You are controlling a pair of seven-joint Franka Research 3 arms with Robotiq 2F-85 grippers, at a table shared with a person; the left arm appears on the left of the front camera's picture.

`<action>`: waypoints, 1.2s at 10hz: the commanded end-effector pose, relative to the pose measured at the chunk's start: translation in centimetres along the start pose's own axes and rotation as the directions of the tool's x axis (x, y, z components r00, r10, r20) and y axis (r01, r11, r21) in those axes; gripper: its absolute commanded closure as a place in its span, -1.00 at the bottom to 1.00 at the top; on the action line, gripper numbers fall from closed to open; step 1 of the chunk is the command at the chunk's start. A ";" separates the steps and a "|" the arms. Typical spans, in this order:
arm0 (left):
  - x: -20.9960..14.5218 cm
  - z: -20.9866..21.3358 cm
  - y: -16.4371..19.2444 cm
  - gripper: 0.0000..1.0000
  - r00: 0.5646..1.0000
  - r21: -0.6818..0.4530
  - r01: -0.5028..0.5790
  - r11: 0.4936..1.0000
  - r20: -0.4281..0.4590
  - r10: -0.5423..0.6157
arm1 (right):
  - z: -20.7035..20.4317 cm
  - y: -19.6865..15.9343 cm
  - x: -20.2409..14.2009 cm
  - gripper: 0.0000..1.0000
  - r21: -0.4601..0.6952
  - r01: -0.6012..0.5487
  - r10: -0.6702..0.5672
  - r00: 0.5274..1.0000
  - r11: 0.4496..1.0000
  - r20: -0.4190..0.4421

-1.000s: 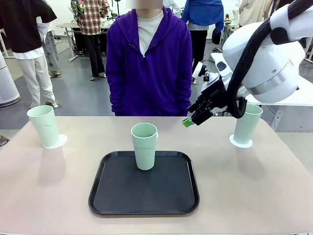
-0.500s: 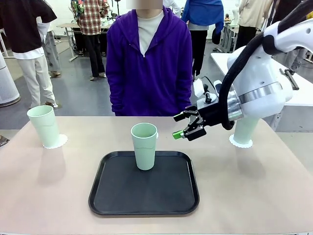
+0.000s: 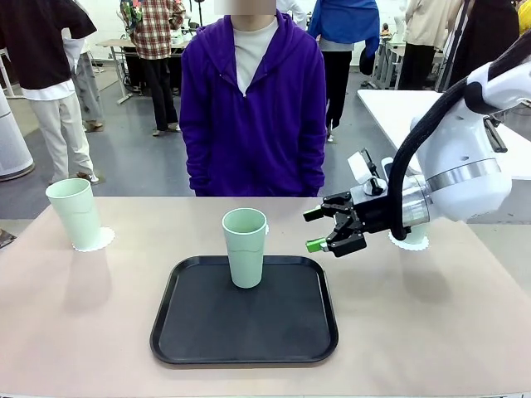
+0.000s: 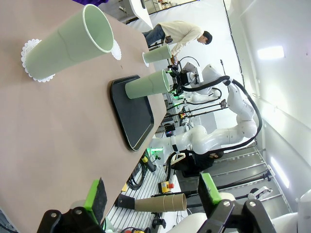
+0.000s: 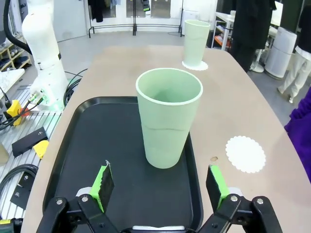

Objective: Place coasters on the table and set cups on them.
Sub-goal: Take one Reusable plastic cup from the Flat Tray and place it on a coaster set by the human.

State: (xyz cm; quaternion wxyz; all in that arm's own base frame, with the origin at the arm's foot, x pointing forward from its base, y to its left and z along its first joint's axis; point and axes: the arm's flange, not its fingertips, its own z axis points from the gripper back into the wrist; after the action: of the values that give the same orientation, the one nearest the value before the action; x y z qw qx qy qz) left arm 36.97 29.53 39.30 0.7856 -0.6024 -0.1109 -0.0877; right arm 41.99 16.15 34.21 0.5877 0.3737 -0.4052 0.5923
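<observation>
Table [image 3: 465,323]: beige top, a person in a purple hoodie [image 3: 253,108] standing at the far edge, hands out of sight.

Tray [image 3: 245,332]: black, rounded corners, at the middle of the table near the robot's side. One cup [image 3: 245,247] stands upright on its far part, directly on the tray, no coaster under it.

Right arm [image 3: 460,170] reaches in from the right, hiding most of the right cup; only that cup's coaster [image 3: 412,241] shows beneath it. Right gripper [image 3: 325,230] hovers above the table just right of the tray cup, jaws spread wide, holding nothing, pointed at the cup with clear space between.

Left cup [image 3: 75,213]: upright on its coaster [image 3: 93,241] near the table's far left corner.

Free coaster [image 5: 245,154]: flat on the table just beyond the tray's far edge, behind the tray cup, bare.

Left gripper [image 4: 153,196]: wide, empty, well back from the table things.
</observation>
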 end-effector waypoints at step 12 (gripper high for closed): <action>0.0 0.1 -0.2 -1.00 1.000 0.011 -0.004 1.000 0.000 0.004 | -6.4 -0.5 -5.5 -1.00 0.112 0.094 -0.112 0.979 0.989 0.171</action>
State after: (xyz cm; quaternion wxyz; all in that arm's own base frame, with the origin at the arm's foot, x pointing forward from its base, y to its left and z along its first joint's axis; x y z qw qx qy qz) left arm 36.97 29.53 39.30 0.7856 -0.6023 -0.1109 -0.0877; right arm 41.90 18.98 27.61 0.5722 0.4822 -0.3915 0.5355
